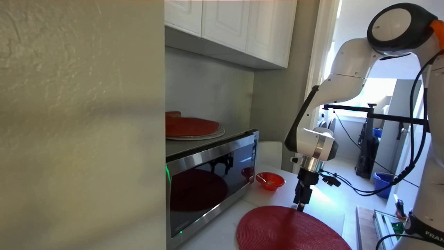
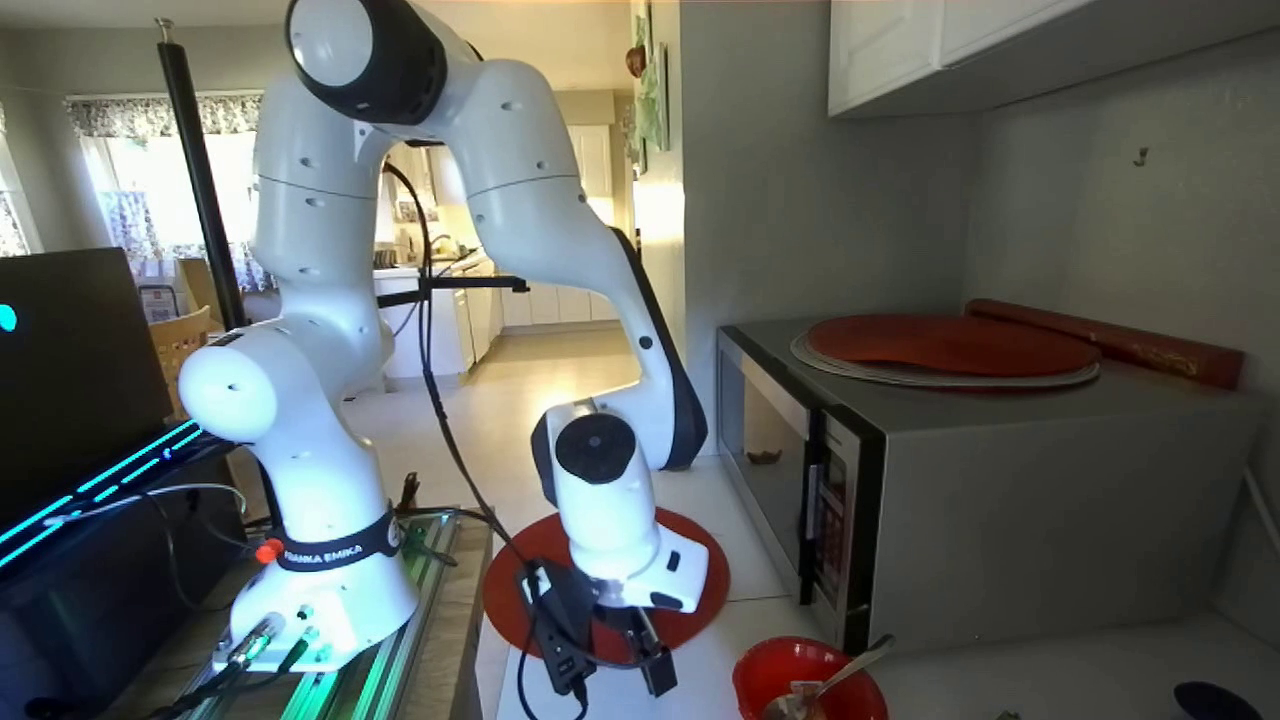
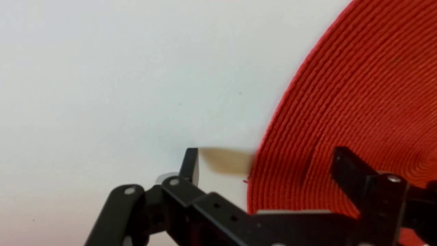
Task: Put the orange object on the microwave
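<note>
Both exterior views show a bowl [image 2: 785, 662] (spoon [image 2: 852, 668] inside) near the microwave [image 2: 1040, 520].

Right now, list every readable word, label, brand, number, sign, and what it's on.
"FRANKA EMIKA": arm's base band.
"FRAN": same band, cut off by the picture edge.
Too small or blurred: marks on the microwave, its control panel, the long red item.
Cyan emblem on black panel: unreadable.

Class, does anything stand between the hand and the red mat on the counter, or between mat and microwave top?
Nothing visible stands between hand and mat, or mat and microwave, though a stack of discs lies on its top.
</note>
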`<state>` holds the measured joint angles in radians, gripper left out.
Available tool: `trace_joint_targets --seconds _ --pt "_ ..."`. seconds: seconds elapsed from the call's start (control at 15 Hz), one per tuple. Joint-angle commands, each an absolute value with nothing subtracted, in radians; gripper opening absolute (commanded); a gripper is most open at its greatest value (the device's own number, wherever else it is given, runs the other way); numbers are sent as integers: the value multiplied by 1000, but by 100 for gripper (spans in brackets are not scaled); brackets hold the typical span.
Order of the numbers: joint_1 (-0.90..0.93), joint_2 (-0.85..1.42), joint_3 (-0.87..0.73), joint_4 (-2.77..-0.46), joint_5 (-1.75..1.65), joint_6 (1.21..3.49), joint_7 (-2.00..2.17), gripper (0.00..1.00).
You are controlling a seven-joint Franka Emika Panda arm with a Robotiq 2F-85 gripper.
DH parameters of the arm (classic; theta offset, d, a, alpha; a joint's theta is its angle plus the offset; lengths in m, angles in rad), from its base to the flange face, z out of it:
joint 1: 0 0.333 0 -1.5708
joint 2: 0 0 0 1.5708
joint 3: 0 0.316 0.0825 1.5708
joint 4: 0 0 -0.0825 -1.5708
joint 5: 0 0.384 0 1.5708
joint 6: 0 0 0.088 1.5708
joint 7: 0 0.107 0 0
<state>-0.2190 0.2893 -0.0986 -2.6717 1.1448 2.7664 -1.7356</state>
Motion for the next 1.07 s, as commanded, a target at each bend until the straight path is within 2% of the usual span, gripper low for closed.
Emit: trace_joint_targets --seconds 0.0,1.0 --pt "-213 230 -63 -2746 1261 2858 -1818 100" --pt "-159 254 64 -2744 1783 2949 -2111 100"
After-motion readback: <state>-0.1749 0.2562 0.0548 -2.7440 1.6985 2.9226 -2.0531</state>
